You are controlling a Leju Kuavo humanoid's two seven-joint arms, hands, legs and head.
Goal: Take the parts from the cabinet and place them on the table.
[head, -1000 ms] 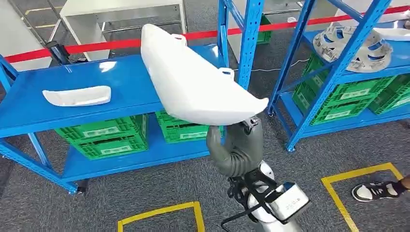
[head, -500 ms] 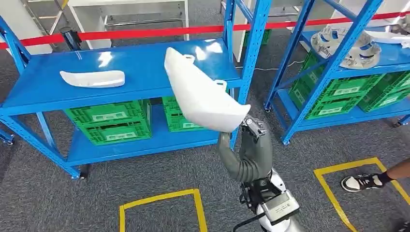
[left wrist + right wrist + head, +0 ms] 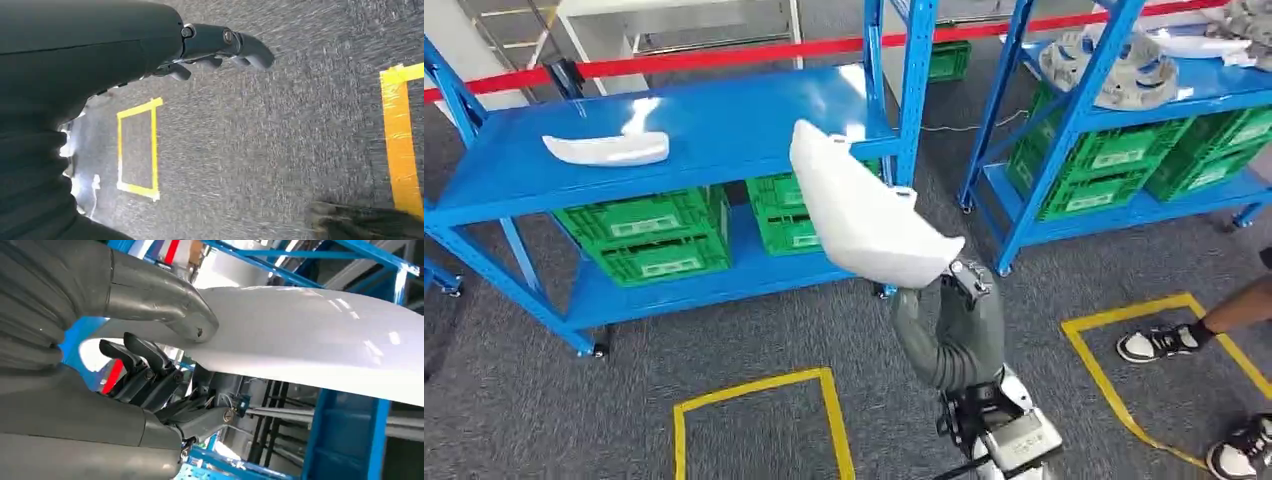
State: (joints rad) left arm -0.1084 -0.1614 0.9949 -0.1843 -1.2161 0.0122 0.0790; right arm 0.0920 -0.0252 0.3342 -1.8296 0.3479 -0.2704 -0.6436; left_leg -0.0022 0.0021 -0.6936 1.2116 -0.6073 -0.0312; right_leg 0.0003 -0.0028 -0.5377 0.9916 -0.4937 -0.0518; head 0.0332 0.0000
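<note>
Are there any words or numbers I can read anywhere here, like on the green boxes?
None can be read.
Green crates: pale labels, print too small and blurred.
Robot's forearm plate: faint marking, unreadable.
Large white part: no text.

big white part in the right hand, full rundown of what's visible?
The large white part is a long, curved shell, glossy and smooth like moulded plastic, with small mounting tabs along its upper edge. It is held up in the air, tilted, in front of the blue rack, touching no shelf. The right hand grips its lower end, thumb over the outer face, dark fingers beneath.
</note>
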